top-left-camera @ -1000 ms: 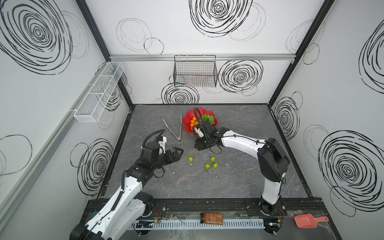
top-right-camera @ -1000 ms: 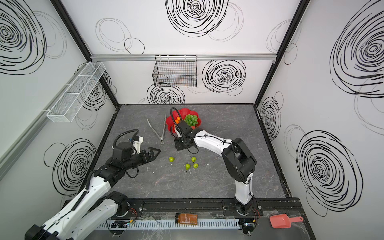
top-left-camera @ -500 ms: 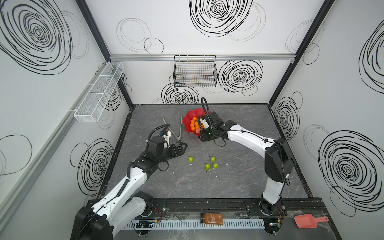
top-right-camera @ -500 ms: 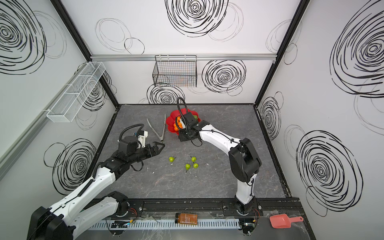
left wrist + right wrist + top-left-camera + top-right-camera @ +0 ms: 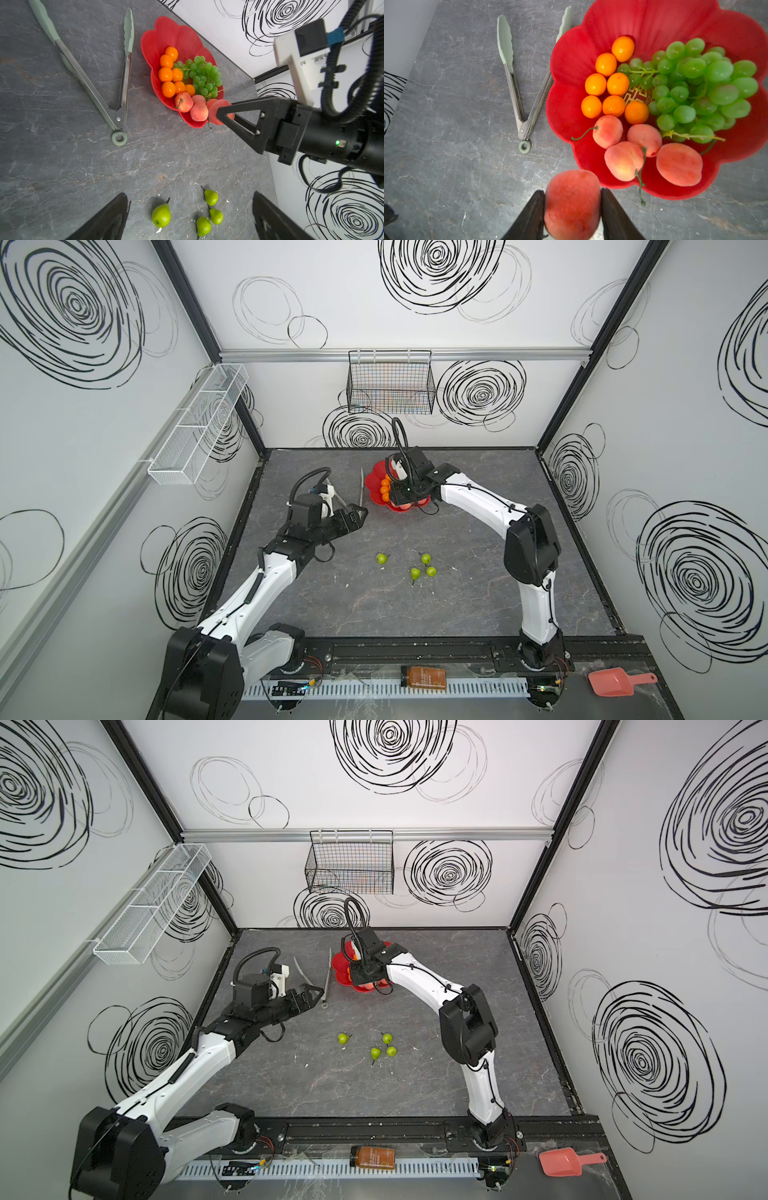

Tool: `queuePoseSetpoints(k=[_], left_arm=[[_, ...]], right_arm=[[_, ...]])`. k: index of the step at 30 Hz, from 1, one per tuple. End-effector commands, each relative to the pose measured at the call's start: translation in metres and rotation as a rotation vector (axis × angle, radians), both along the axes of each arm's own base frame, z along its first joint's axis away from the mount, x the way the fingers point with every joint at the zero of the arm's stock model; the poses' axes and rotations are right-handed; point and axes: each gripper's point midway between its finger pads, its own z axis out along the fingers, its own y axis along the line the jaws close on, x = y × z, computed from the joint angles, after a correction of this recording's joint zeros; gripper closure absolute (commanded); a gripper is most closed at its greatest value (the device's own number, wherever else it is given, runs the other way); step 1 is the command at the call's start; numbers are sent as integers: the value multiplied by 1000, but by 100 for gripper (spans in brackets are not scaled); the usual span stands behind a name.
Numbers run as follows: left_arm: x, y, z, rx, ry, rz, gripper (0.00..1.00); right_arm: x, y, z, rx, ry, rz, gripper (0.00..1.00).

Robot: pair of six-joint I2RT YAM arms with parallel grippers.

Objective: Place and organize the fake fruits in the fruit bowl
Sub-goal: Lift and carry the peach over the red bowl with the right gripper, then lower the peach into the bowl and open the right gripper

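The red scalloped fruit bowl [image 5: 571, 52] [image 5: 375, 477] [image 5: 337, 969] [image 5: 158, 31] holds several orange tangerines [image 5: 617, 84], a bunch of green grapes [image 5: 695, 83] and several peaches [image 5: 623, 161]. My right gripper [image 5: 572, 191] [image 5: 409, 489] is shut on another peach [image 5: 572, 204] [image 5: 213, 108], held just above the bowl's near rim. Several green pears [image 5: 381, 558] [image 5: 343, 1038] [image 5: 161, 215] lie on the table nearer the front. My left gripper [image 5: 189, 194] [image 5: 359, 512] [image 5: 316, 994] hovers open and empty, left of the bowl and behind the pears.
Metal tongs [image 5: 362, 489] [image 5: 122, 72] [image 5: 517, 83] with green tips lie open just left of the bowl. A black wire basket [image 5: 390, 381] hangs on the back wall and a white mesh shelf [image 5: 199, 423] on the left wall. A pink scoop [image 5: 619, 682] and a bottle [image 5: 423, 677] sit beyond the front rail.
My right gripper has carried the peach away from the front to the bowl's near rim. My left gripper has moved farther back, toward the tongs' hinge.
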Motion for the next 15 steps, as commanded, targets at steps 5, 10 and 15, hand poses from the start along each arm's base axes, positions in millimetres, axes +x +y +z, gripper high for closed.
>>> queuePoseSetpoints(k=[5,10,15], left_arm=[[26,-7,27,-23,-92,-34,4],[30,-6,25,-19,-90,-39,4],[30,-5,21,-20,-83,-39,4]], right_arm=[[24,1,-10,-55,17,3,54],[33,14,-21,-47,29,33,55],[43,20,-32,-43,28,47,55]])
